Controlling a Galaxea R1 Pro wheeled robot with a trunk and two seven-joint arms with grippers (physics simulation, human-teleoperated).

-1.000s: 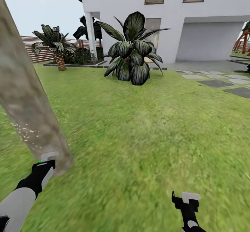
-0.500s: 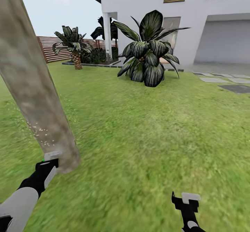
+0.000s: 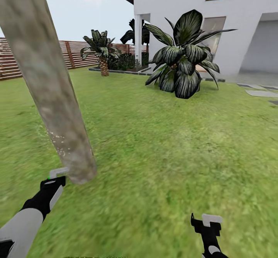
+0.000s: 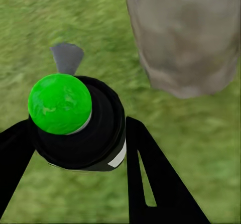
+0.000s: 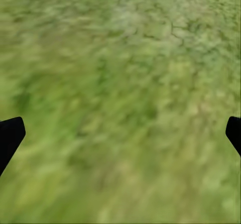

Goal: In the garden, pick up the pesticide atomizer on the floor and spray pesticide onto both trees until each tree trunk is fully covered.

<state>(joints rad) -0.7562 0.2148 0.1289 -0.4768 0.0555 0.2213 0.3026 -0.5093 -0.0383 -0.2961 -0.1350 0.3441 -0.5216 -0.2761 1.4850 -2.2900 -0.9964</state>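
Note:
A thick mottled grey-tan tree trunk [image 3: 54,88] leans up from the grass at the left, and its base [image 4: 186,38] fills one corner of the left wrist view. Fine white pesticide specks [image 3: 57,137] dot its lower part. My left gripper [image 3: 54,177] is low at the left, just in front of the trunk's foot, shut on the pesticide atomizer [image 4: 75,118], a black bottle with a bright green cap and a grey nozzle [image 3: 58,171]. My right gripper [image 3: 206,223] hovers over bare grass at the lower right, open, with its fingertips [image 5: 10,136] wide apart.
Lawn [image 3: 173,142] stretches ahead. A dark broad-leaved bush [image 3: 181,63] stands before the white house [image 3: 193,18]. A short palm [image 3: 102,53] and a brown slat fence [image 3: 23,59] sit at the back left. Grey stepping stones [image 3: 262,93] lie at the far right.
The camera has swung left, so the trunk, bush and house sit further right in the picture and more fence shows. Both arms hold the same pose.

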